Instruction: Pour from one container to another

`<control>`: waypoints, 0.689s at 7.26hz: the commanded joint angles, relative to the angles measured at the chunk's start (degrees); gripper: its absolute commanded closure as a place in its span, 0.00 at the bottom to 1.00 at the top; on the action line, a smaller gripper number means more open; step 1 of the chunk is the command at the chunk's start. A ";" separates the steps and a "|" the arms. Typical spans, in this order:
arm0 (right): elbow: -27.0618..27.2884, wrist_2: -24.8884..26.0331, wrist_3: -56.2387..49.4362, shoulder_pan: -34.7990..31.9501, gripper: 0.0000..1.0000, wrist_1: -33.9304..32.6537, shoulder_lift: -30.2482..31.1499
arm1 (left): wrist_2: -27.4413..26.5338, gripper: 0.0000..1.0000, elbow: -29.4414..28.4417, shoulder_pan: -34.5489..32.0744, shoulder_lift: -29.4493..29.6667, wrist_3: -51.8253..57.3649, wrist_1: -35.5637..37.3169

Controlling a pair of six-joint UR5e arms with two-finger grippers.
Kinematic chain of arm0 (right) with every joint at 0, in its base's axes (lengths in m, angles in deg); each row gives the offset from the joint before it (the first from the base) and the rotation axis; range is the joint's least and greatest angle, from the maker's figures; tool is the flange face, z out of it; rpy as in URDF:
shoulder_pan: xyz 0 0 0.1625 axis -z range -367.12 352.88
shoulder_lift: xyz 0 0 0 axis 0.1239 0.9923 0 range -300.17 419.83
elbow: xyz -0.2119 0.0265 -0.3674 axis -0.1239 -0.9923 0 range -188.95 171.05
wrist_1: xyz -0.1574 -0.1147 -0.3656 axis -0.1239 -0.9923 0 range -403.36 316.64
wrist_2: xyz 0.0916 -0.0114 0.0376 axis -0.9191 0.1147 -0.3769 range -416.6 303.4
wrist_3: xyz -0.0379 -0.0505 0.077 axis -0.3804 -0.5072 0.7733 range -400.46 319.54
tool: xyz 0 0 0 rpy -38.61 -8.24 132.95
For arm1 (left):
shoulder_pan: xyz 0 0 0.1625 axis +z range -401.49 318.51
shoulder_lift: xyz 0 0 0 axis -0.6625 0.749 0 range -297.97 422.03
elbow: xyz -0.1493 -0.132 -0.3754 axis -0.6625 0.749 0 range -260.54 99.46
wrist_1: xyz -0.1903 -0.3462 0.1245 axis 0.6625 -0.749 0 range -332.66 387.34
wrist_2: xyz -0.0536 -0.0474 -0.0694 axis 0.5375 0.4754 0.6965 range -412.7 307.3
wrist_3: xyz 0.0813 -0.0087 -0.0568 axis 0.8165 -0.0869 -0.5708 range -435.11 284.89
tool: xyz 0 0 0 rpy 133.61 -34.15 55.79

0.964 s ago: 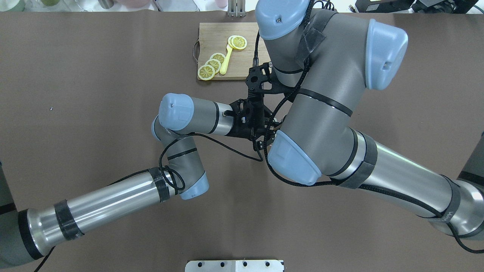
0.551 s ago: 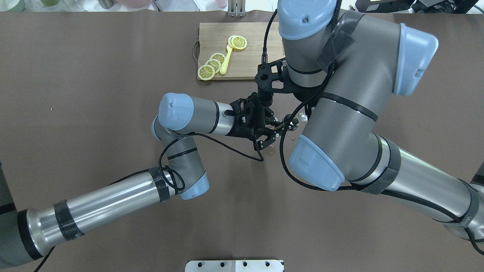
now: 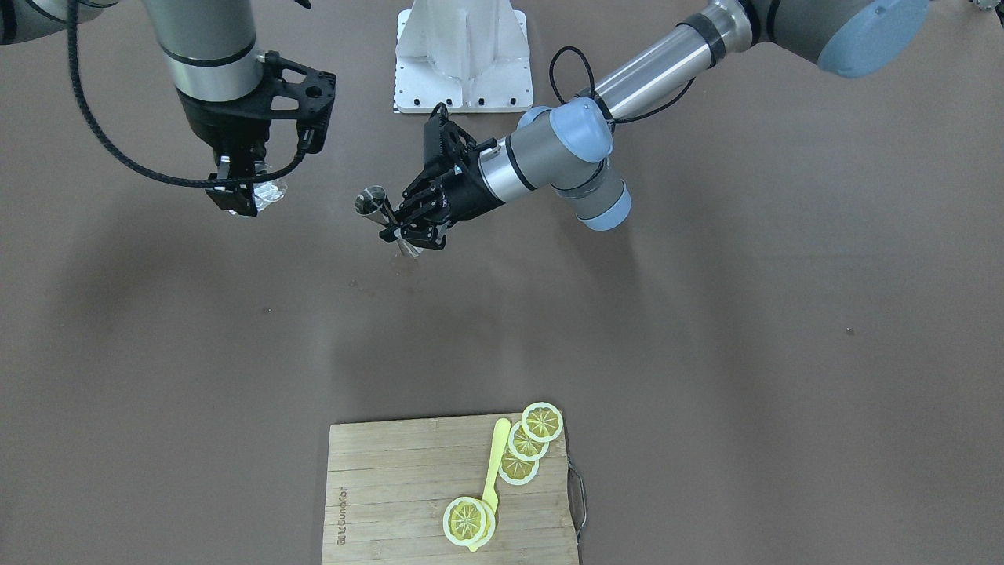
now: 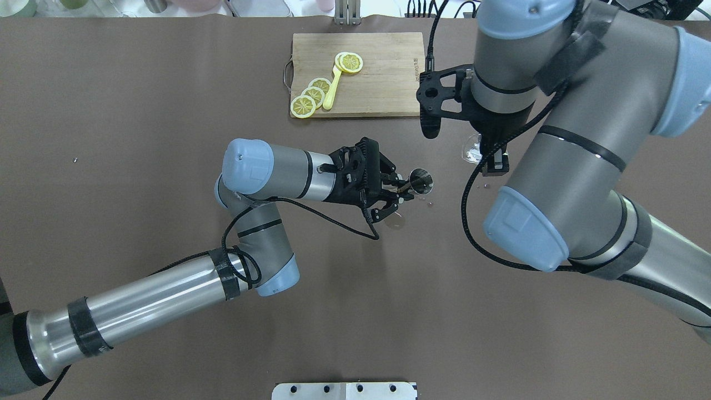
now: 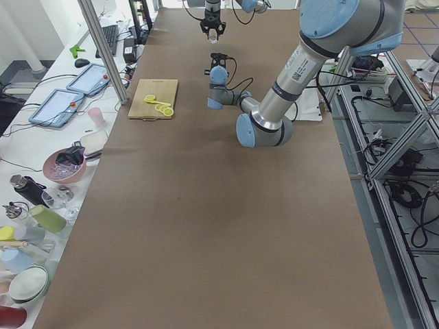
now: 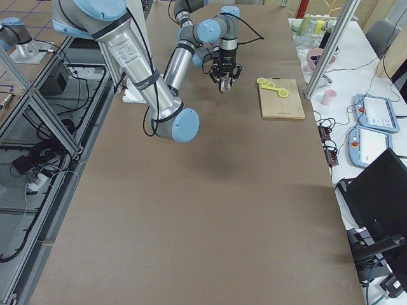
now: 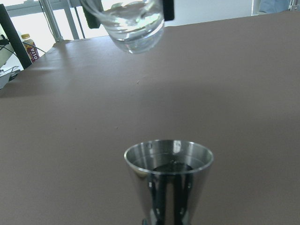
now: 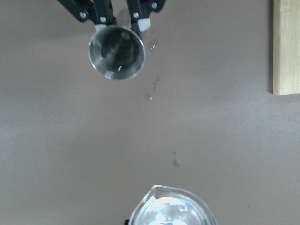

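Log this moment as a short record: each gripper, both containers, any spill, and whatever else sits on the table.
left gripper: shut on the jigger at its waist, mouth up
right gripper: shut on the glass cup, held off the table
gap: jigger and cup apart, not touching
spill: small droplets on the table between them
elsewhere: cutting board with lemon slices and a yellow spoon

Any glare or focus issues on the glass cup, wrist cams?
Left wrist view: glass cup backlit by bright windows, top cropped; jigger sharp, mirror reflections on its wall. Right wrist view: glass cup washed out by glare, cut off at the bottom edge.
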 commanded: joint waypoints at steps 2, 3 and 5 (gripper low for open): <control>2.40 -6.39 0.30 -11.20 1.00 6.79 12.05 | -1.91 1.00 5.92 -1.10 -5.84 -0.09 -0.45; 2.40 -6.67 2.39 -13.41 1.00 9.16 15.30 | -3.41 1.00 8.12 -1.63 -8.30 -0.09 -0.45; 3.27 -7.90 7.24 -16.59 1.00 22.20 26.43 | -6.05 1.00 9.90 -3.04 -12.17 -1.05 -2.37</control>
